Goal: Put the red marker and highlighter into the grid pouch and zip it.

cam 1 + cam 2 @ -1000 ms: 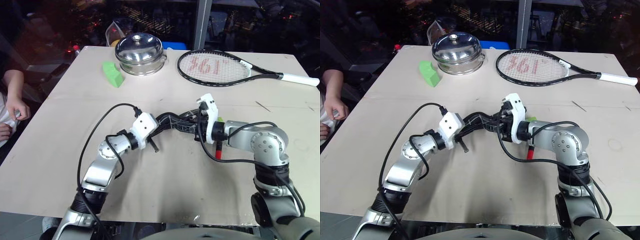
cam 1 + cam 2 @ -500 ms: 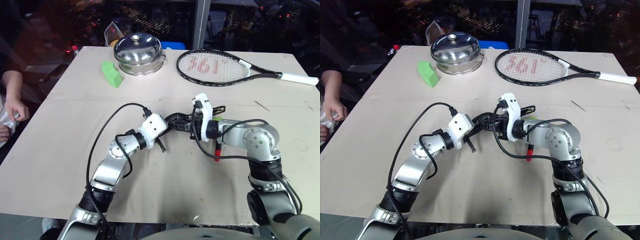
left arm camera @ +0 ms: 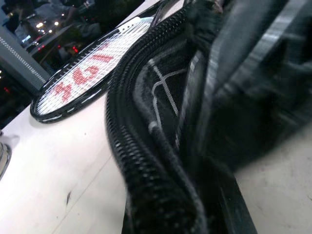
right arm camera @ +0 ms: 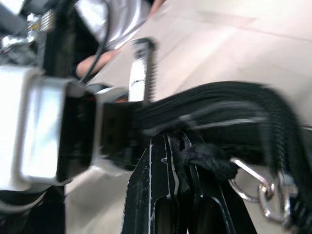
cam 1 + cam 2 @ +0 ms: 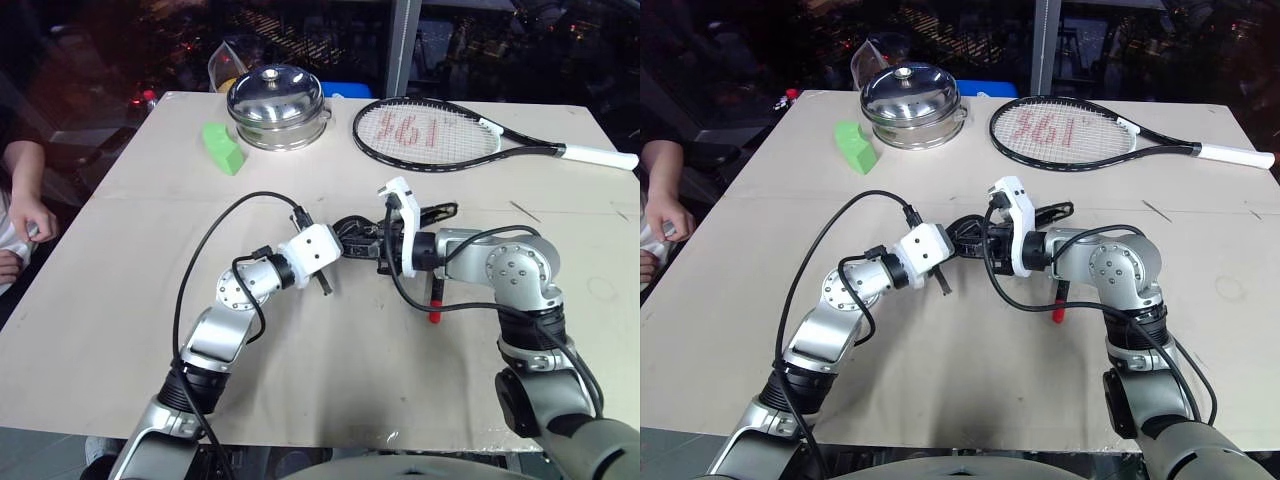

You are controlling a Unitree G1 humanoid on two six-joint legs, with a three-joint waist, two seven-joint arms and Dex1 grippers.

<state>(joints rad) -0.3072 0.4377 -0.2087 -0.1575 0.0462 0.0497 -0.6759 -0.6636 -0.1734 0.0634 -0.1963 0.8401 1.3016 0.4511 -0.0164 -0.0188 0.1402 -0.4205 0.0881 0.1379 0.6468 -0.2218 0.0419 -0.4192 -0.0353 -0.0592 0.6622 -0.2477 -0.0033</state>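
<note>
The grid pouch [image 5: 438, 212] is held off the table between my two grippers at the middle of the table. Its zipper teeth and grid lines run close along the left wrist view [image 3: 146, 146]. My left gripper [image 5: 345, 245] is shut on the pouch's near end. My right gripper [image 5: 372, 250] faces it, shut on the black zipper pull [image 4: 207, 157] with its metal ring. The red marker [image 5: 436, 300] lies on the table under my right forearm. The highlighter is hidden.
A green wedge block [image 5: 224, 148] and a lidded steel pot [image 5: 278, 106] stand at the back left. A tennis racket [image 5: 430, 133] lies across the back right. A person's hand [image 5: 28, 215] rests at the table's left edge.
My left hand moved right, closing in on the right gripper, and its wrist rolled. The right wrist turned slightly. A green tip seen earlier beside the right wrist is now covered.
</note>
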